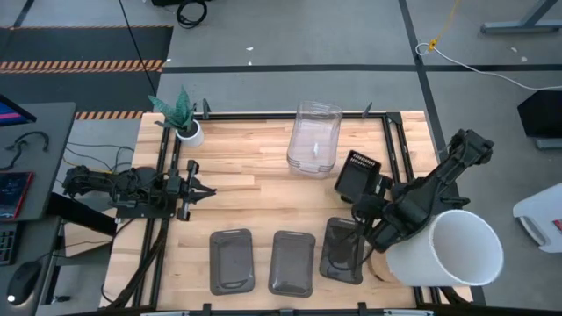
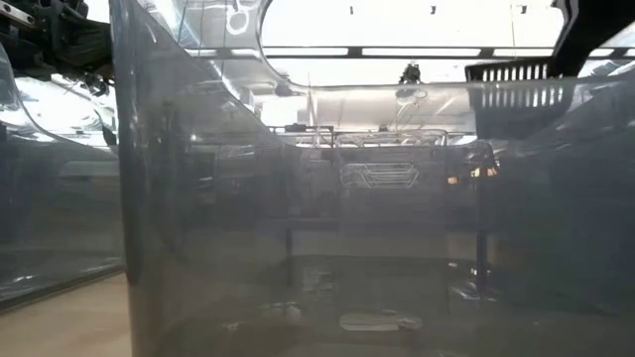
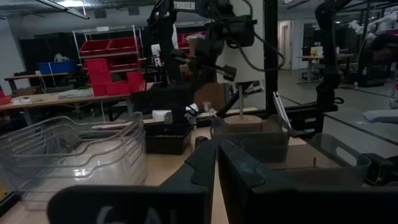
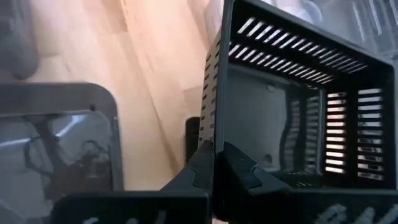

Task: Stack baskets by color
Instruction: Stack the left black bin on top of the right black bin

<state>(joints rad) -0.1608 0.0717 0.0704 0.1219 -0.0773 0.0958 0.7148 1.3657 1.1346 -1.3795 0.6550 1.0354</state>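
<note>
My right gripper (image 1: 367, 204) (image 4: 213, 163) is shut on a black slotted basket (image 1: 356, 175) (image 2: 516, 84), which it holds above the right half of the table. Three dark grey baskets (image 1: 232, 261) (image 1: 291, 262) (image 1: 342, 250) lie side by side on their bases along the near edge; the right one is just below the gripper. A stack of clear baskets (image 1: 314, 136) stands at the far middle. My left gripper (image 1: 204, 190) (image 3: 215, 168) waits shut at the left, touching nothing. My right gripper pinches one wall of the black basket (image 4: 210, 118) close to a corner, with one finger (image 4: 239, 171) inside the basket and the other outside. The fingers slant down from the table's near right. The basket is lifted clear of the table and tilted.
A lamp with a big white shade stands upright at the near right, beside my right arm. A white plant pot (image 1: 186, 130) stands at the far left corner. Bare wood shows in the table's middle (image 1: 263, 193).
</note>
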